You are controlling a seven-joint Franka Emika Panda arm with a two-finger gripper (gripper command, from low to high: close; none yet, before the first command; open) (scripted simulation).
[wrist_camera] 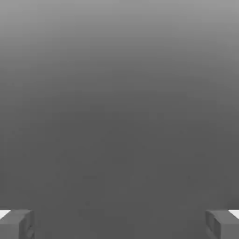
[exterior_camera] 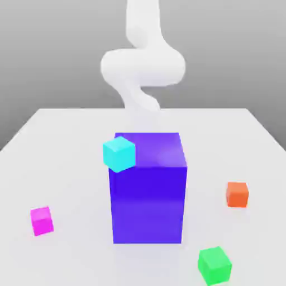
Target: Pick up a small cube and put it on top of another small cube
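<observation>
The small magenta-pink cube (exterior_camera: 42,220) sits on the white table at the exterior view's left, near the front. The small green cube (exterior_camera: 214,265) rests at the front right, close to the table's near edge. The two are far apart, with a big blue-violet block (exterior_camera: 148,190) between them. My white arm (exterior_camera: 142,67) rises behind that block, well away from both cubes. In the hand view my gripper (wrist_camera: 119,225) is open; its grey fingertips (wrist_camera: 16,224) stand wide apart with nothing between them, facing plain grey background.
A cyan small cube (exterior_camera: 119,153) shows at the big block's upper left corner. An orange small cube (exterior_camera: 237,194) lies right of the block. The white table (exterior_camera: 72,167) spreads around all of them.
</observation>
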